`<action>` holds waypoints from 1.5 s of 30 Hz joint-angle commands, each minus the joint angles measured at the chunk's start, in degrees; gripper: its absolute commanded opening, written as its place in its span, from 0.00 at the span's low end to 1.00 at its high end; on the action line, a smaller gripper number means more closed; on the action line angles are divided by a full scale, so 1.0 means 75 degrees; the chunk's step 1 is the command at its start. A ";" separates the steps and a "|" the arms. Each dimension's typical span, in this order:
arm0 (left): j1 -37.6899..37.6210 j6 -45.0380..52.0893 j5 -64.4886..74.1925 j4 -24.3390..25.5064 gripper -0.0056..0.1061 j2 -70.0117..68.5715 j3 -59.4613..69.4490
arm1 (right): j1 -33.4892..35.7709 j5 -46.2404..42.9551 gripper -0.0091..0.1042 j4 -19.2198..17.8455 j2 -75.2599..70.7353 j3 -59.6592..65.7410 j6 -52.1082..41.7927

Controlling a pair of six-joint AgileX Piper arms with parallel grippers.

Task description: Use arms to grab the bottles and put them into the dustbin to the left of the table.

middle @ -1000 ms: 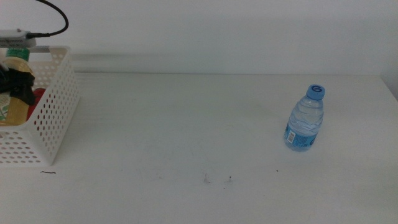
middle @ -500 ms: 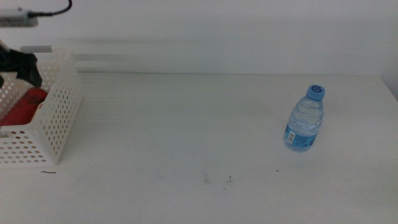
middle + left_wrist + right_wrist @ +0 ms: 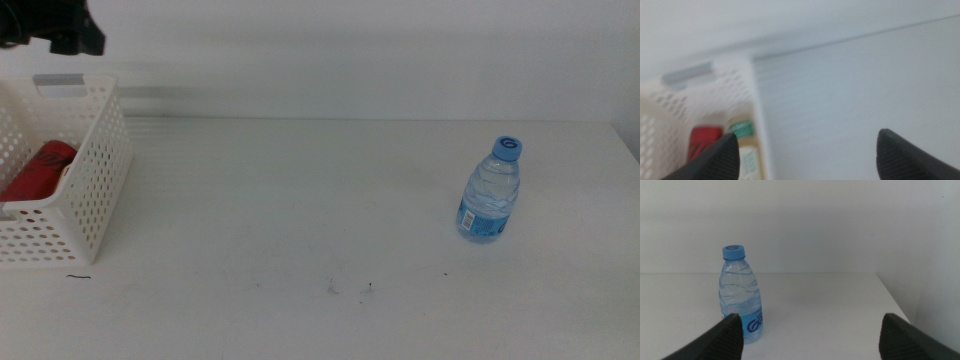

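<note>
Dustbin (image 3: 75, 185) at the table's (image 3: 300, 200) far left edge, with a can (image 3: 38, 170) lying inside and a tea bottle (image 3: 747, 160) just beside that can. Left gripper (image 3: 60, 25) up above the dustbin's rear rim, jaws spread wide. Water bottle (image 3: 490, 190) upright on the table's right side, well apart from the dustbin. Right gripper (image 3: 810, 335) near that water bottle, jaws parted, bottle ahead of one jaw.

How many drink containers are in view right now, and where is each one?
3: a water bottle upright on the table's right side; a red can and a green-labelled tea bottle inside the basket. More may be hidden there.
</note>
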 commanded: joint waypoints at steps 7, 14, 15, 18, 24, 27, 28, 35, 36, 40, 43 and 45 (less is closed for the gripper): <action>-0.0955 0.1971 -0.1713 -0.2748 0.89 -0.2192 0.2610 | -0.0055 -0.0027 0.90 -0.0051 -0.0036 0.0030 -0.0013; -0.1665 0.2585 -0.1581 -0.3552 0.89 -0.3359 0.3774 | -0.0055 -0.0027 0.90 -0.0051 -0.0036 0.0030 -0.0013; -0.1759 0.2715 -0.1581 -0.3678 0.89 -0.3520 0.3897 | -0.0055 -0.0027 0.90 -0.0051 -0.0036 0.0030 -0.0013; -0.2084 0.2811 -0.1581 -0.3532 0.89 -0.4208 0.4305 | -0.0055 -0.0027 0.90 -0.0051 -0.0036 0.0030 -0.0013; -0.3186 0.0559 -0.1549 -0.1184 0.89 -0.5275 0.4557 | -0.0055 -0.0027 0.90 -0.0051 -0.0036 0.0030 -0.0013; -0.3919 -0.0409 -0.1549 -0.0220 0.89 -0.5613 0.4557 | -0.0055 -0.0027 0.90 -0.0051 -0.0036 0.0030 -0.0013; -0.4073 -0.0529 -0.1549 -0.0102 0.89 -0.5667 0.4557 | -0.0055 -0.0027 0.90 -0.0051 -0.0036 0.0030 -0.0013; -0.4290 -0.0925 -0.1566 0.0062 0.89 -0.5787 0.4557 | -0.0055 -0.0027 0.90 -0.0051 -0.0036 0.0030 -0.0013; -0.4290 -0.0925 -0.1566 0.0062 0.89 -0.5787 0.4557 | -0.0055 -0.0027 0.90 -0.0051 -0.0036 0.0030 -0.0013; -0.4290 -0.0925 -0.1721 0.0003 0.89 -0.5787 0.4557 | -0.0055 -0.0027 0.90 -0.0051 -0.0036 0.0030 0.0005; -0.4290 -0.0925 -0.1793 0.0003 0.89 -0.5787 0.4557 | -0.0055 -0.0027 0.90 -0.0051 -0.0036 0.0030 0.0005; -0.4290 -0.0925 -0.1793 0.0003 0.89 -0.5787 0.4557 | -0.0055 -0.0027 0.90 -0.0051 -0.0036 0.0030 0.0005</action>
